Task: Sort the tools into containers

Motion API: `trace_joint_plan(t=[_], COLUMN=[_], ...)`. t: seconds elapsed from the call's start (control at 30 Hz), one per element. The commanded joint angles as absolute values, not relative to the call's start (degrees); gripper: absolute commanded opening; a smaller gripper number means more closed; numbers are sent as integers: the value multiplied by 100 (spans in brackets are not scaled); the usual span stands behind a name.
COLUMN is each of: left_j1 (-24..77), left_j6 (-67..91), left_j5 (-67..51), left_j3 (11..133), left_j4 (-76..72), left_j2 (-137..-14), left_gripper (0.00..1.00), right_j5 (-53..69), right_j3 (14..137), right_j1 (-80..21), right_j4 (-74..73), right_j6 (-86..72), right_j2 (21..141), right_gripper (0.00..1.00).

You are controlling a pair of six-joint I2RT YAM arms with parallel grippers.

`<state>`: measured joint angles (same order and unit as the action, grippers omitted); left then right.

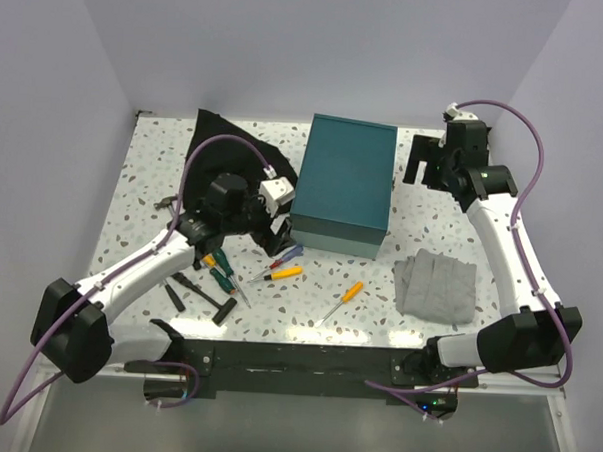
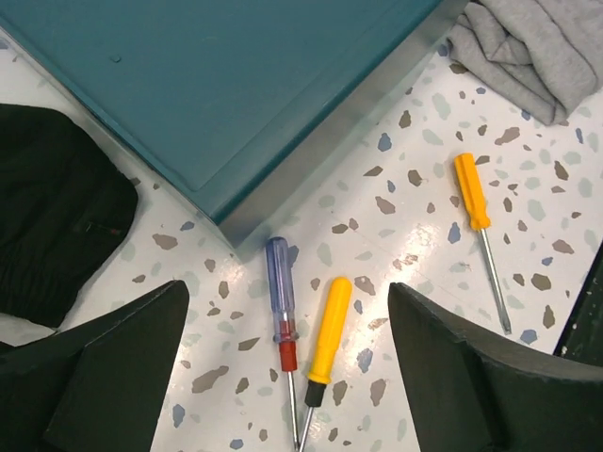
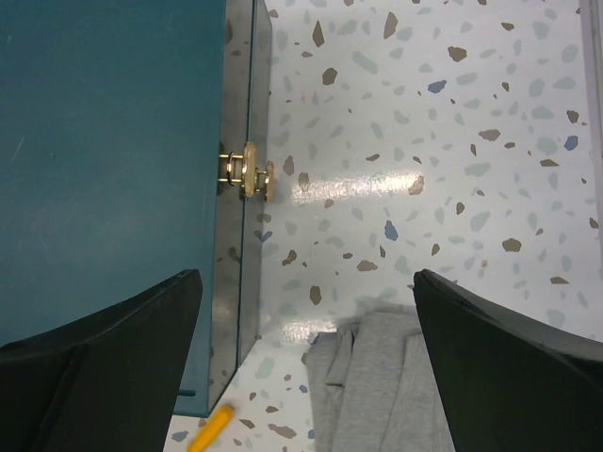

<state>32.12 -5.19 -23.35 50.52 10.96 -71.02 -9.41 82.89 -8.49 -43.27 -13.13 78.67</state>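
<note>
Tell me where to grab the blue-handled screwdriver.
Take the blue-handled screwdriver by its handle, from straight above, closing across its width. It lies flat, and the handle is its thickest part. The yellow-handled screwdriver lies close alongside, so one finger must probably enter that narrow gap.

Robotics lab cell, pale enclosure walls [image 1: 319, 47], speckled tabletop [image 1: 422, 216]

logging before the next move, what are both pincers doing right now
Left pincer: open, holding nothing.
Right pincer: open, holding nothing.
</note>
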Motion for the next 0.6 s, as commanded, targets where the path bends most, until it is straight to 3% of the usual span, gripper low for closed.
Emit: trace_joint_plan(t=[0.0, 0.23, 0.57], left_j1=[3313, 3322, 3147], left_j6=[-536, -185, -396], left_j5=[-1777, -564, -9], left_j3=[4957, 5027, 5580], left_j4=[414, -263, -430], left_j2=[-7215, -7629, -8340], left_gripper=[92, 93, 94], right_j5=[-791, -572, -282], right_j3=[8446, 8455, 8438], right_j1=[-774, -589, -290], right_j4=[-4228, -4219, -4149], right_j6=[-1441, -1362, -1319], right_j2=[7848, 7813, 7901], right_gripper=[98, 99, 99])
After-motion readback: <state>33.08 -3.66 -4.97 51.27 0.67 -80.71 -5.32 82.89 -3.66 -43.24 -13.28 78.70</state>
